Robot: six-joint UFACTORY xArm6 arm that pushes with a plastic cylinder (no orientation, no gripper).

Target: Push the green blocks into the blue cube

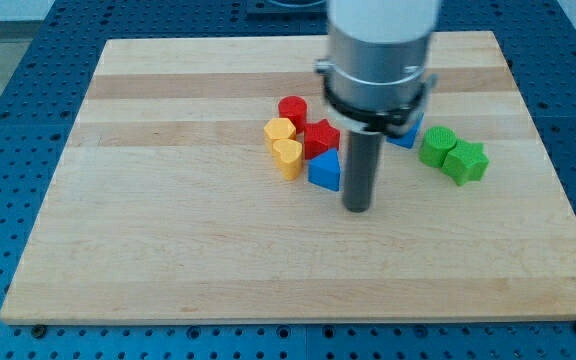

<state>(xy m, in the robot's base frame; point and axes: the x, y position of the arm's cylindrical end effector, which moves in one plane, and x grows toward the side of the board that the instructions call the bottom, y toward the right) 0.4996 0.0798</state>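
Left to right on the wooden board: two yellow blocks, one hexagonal, one heart-like, stacked along the view's vertical and touching. Just right of them a red cylinder and a red star. Below the star a blue triangular block, wedge-shaped.

My tip is seen just right of the blue triangular block, near or touching it; contact cannot be confirmed. No claw is fitted, so no open or closed state can be given: only a plain dark rod under a grey metal collar.

The blue cube is mostly hidden behind the arm; only a corner is visible. The green blocks lie right of it, close but apart: one roundish, one star-like, touching each other.

Risks, judged:
- Tip sits on the wrong side; a direct move rightward would likely pass in front of the blue cube.
- The left cluster could be disturbed on departure.
- Two loose green pieces may be split by an off-centre push.

All blocks appear to be matte plastic; the board is smooth pale wood with banded grain.
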